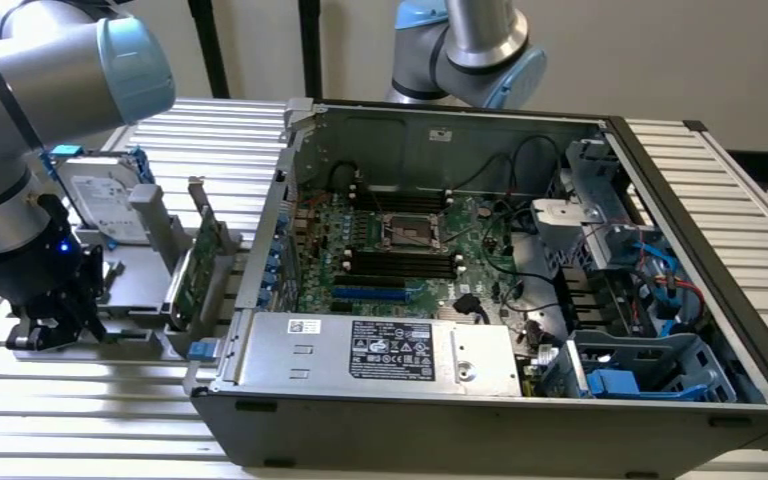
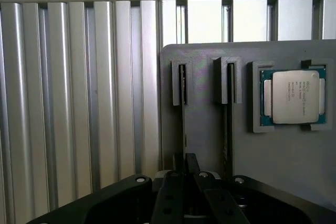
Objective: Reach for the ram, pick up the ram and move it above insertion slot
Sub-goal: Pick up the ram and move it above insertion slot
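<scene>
bright even light, glare on slats (image 2: 252,19), case (image 1: 398,140) interior dim

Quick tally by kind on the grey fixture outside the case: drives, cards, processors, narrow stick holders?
Hard drive: 1
Green card with bracket: 1
Processor: 1
Narrow stick holders: 2
Total: 5

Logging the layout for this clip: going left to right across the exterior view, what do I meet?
gripper → green card with metal bracket → processor socket → blue plastic part in the case's corner
</scene>
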You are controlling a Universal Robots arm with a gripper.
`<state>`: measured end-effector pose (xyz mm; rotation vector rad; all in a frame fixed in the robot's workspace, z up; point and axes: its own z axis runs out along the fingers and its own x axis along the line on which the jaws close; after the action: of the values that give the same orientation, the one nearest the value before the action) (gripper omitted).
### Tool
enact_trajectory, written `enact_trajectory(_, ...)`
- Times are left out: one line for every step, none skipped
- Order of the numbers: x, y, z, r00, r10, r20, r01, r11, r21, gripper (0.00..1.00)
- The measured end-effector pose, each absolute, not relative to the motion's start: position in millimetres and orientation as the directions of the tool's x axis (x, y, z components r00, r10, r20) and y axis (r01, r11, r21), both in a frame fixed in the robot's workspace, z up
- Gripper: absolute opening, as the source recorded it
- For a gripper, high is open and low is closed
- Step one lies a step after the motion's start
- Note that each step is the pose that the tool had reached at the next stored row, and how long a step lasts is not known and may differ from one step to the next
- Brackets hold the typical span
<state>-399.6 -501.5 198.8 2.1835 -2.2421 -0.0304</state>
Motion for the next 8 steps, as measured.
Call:
enact_trajectory(-399.6, -501.5, 198.8, -0.027, -1.000, -0.005, -0.999, 0.026, 0.022, 0.13)
enact_trajectory(-399.6, -501.5, 198.8, -0.027, -1.000, -0.005, -0.999, 0.026, 0.022, 0.13)
enact_trajectory(-399.6, -501.5, 198.8, -0.027, -1.000, -0.005, -0.999, 0.026, 0.022, 0.13)
enact_trajectory(-399.6, -501.5, 198.8, -0.027, -1.000, -0.005, -0.999, 0.026, 0.022, 0.13)
enact_trajectory(-399.6, -501.5, 198.8, -0.027, -1.000, -0.005, -0.999, 0.026, 0.022, 0.13)
enact_trajectory(-399.6, -501.5, 198.8, -0.027, -1.000, -0.005, -0.999, 0.026, 0.022, 0.13)
enact_trajectory(-399.6, -501.6, 198.8, -0.026, -1.000, -0.005, -0.999, 0.026, 0.022, 0.13)
enact_trajectory(-399.6, -501.5, 198.8, -0.027, -1.000, -0.005, -0.999, 0.026, 0.022, 0.13)
